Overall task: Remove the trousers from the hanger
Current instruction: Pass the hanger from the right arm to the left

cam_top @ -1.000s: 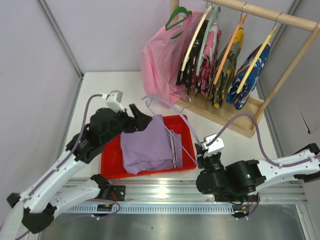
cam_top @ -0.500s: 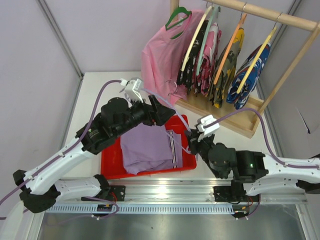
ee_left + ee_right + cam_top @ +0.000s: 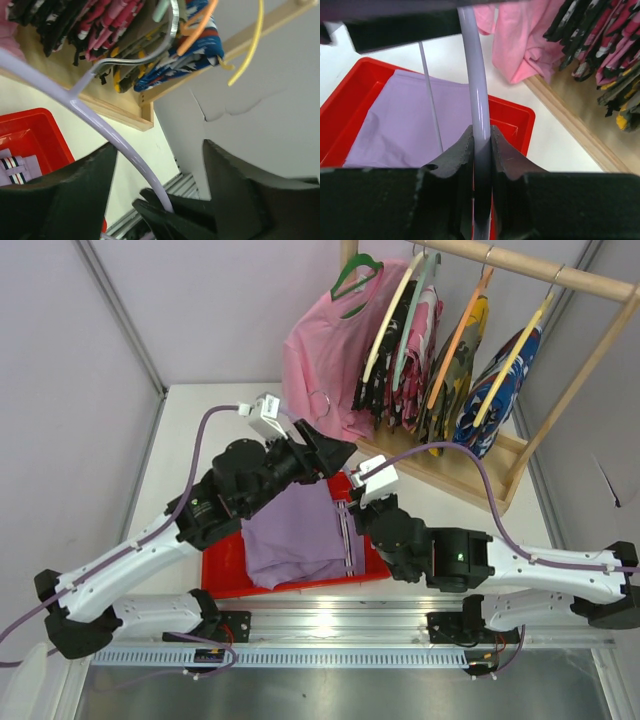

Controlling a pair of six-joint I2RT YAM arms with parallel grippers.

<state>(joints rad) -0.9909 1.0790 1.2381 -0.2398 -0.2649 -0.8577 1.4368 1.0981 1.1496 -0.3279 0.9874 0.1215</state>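
Currently the red tray [image 3: 215,570] holds the lavender trousers [image 3: 295,535], lying loosely folded (a striped band shows at one edge). I see the right gripper [image 3: 481,137] clamped on the hanger [image 3: 472,65] above the tray. The left gripper [image 3: 159,145] stands apart, the hanger's rod running between its jaws. The black trousers [image 3: 372,380] hang on the rack [image 3: 450,470].

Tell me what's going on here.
Both arms are working a pale lavender hanger above the red tray. The right end effector is clamped on its bar. The left end effector straddles it with fingers open. The lavender trousers lie in the tray, apparently free of the hanger. The black speckled trousers hang on the wooden rack.
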